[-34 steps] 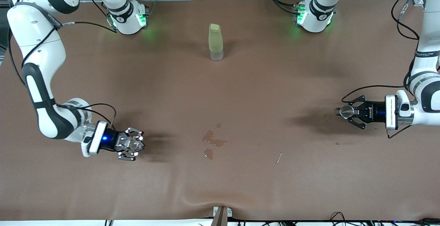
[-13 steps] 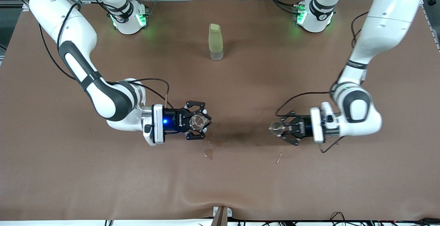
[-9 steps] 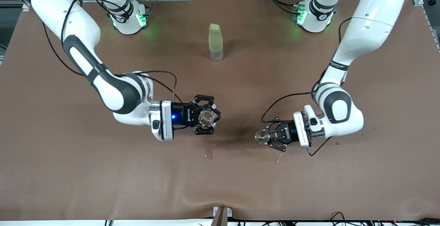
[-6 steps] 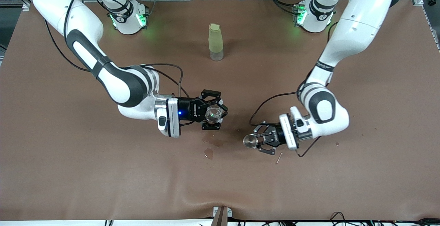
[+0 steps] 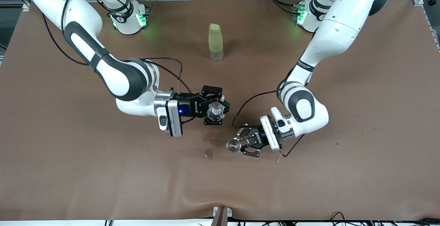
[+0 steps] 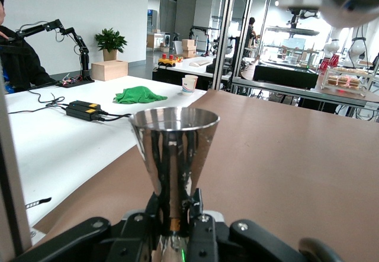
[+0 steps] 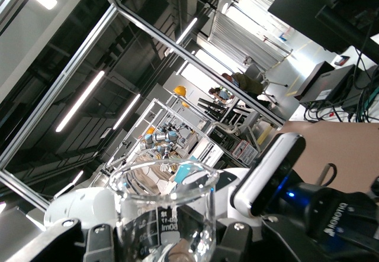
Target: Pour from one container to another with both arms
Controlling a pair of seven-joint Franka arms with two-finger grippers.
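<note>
1. Brown cloth covers the table, with a few wet patches near its middle.
2. A pale-green bottle stands upright between the two arm bases, farther from the front camera than both grippers.
3. The right gripper hangs over the table's middle, just above the wet patches, its fingers clamped on the glass beaker; the beaker sits between the fingertips, tipped well over to one side.
4. In the right wrist view the beaker shows printed graduation marks and sits between the black fingers.
5. The left gripper is over the cloth beside the wet patches, closed around the metal jigger, whose round rim sticks out past the fingertips.
6. In the left wrist view the jigger stands upright, pinched at its narrow waist.
7. The two vessels are near each other but apart.
</note>
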